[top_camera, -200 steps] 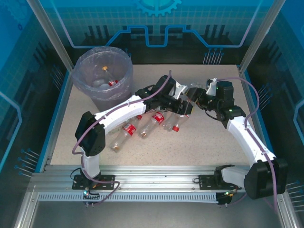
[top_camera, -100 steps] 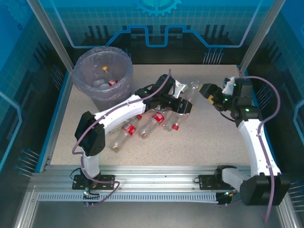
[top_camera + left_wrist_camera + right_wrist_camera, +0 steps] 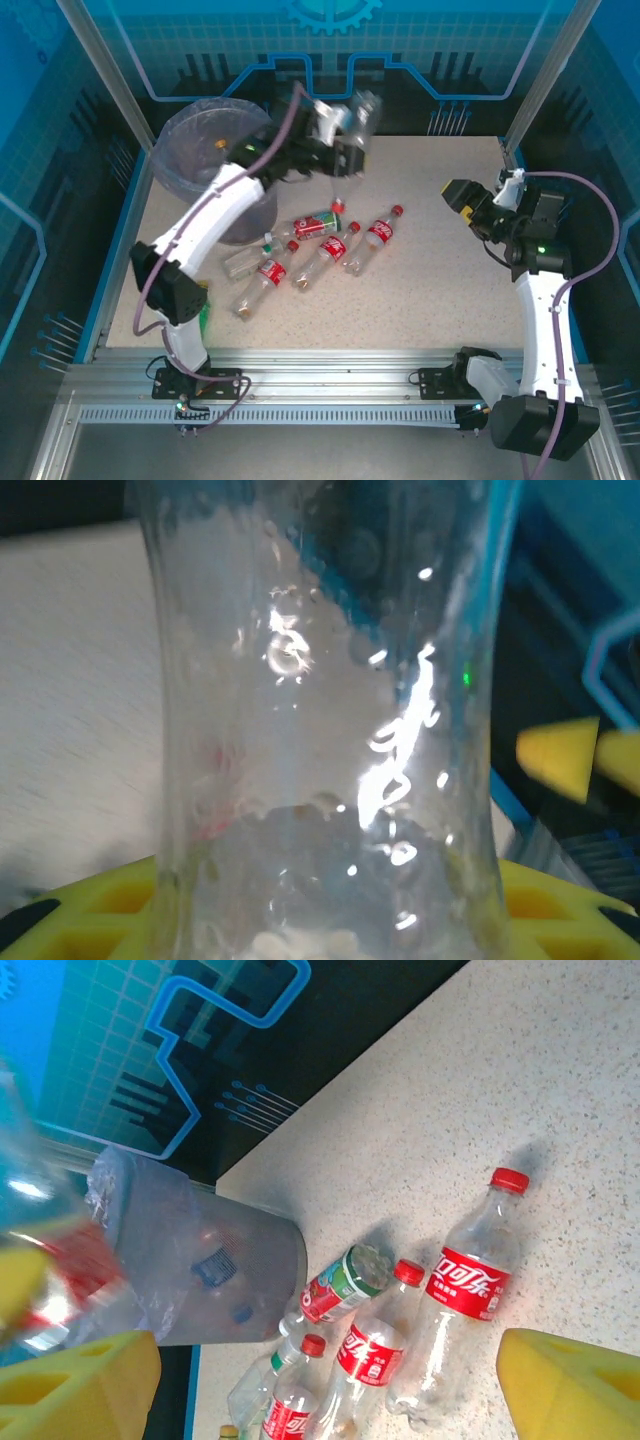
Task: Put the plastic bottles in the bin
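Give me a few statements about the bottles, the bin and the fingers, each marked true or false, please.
1. The left fingers grip a clear bottle. True.
2. The right fingers grip a bottle. False: they are open and hold nothing.
3. Several bottles lie on the table. True.
4. The bin lies tipped on its side. False: it stands upright at the table's far left corner.
5. The clear bottle is already in the bin. False: the left fingers hold it in the air beside the bin.
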